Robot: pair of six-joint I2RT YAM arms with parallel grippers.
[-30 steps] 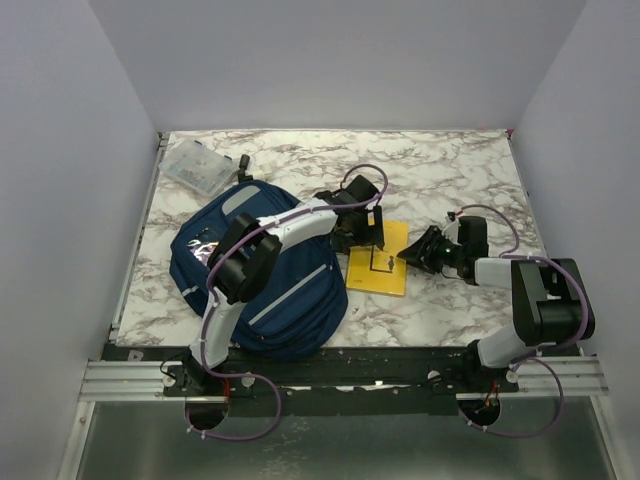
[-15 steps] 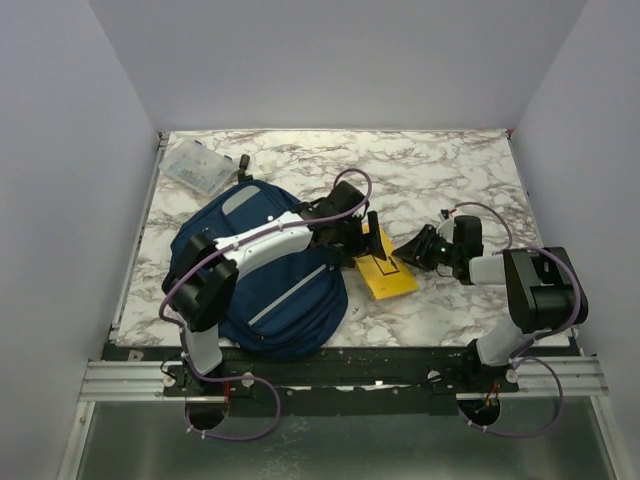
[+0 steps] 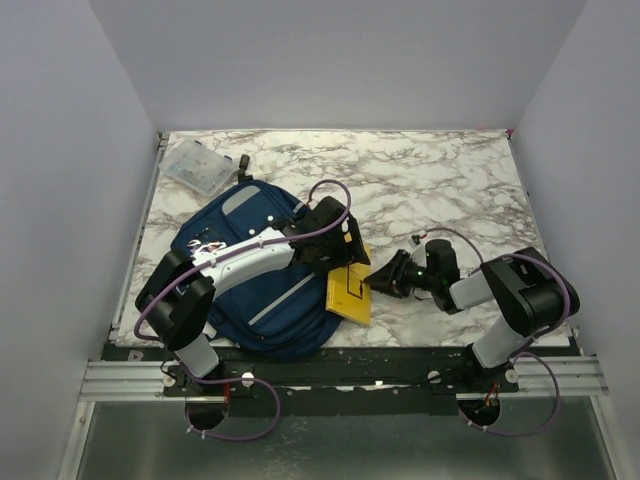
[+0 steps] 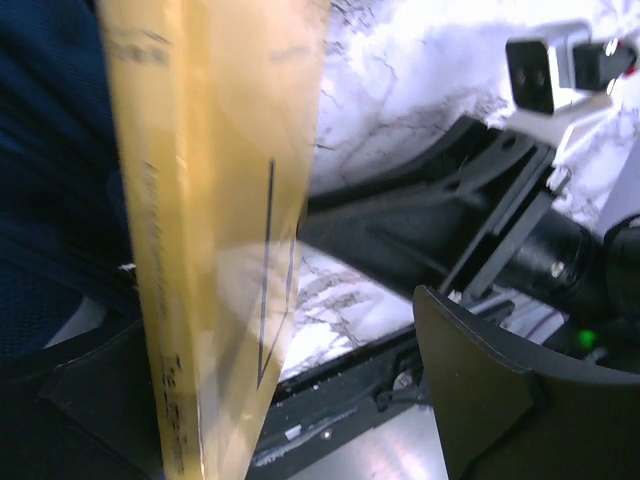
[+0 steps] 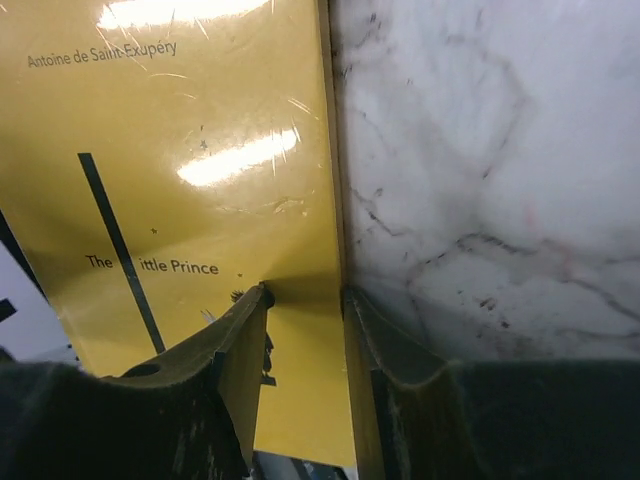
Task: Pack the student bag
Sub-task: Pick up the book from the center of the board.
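The navy student bag (image 3: 250, 275) lies flat on the marble table at the left. A yellow book, "The Little Prince" (image 3: 350, 292), stands tilted on edge against the bag's right side. My right gripper (image 3: 383, 281) is shut on the book's right edge; in the right wrist view one of its fingers (image 5: 240, 340) lies on the cover (image 5: 180, 150). My left gripper (image 3: 347, 258) is just above the book with its jaws wide apart. In the left wrist view the book (image 4: 200, 200) fills the left side, well clear of the right finger (image 4: 480, 400), with the bag's fabric (image 4: 50, 150) beside it.
A small clear plastic box (image 3: 198, 165) lies at the table's far left corner, with a small black item (image 3: 243, 163) beside it. The right arm (image 4: 500, 230) crosses the left wrist view. The black base rail (image 3: 350, 360) runs along the near edge.
The book has gone from lying flat at mid-table to standing tilted against the bag, nearer and to the left. Both grippers moved that way with it.
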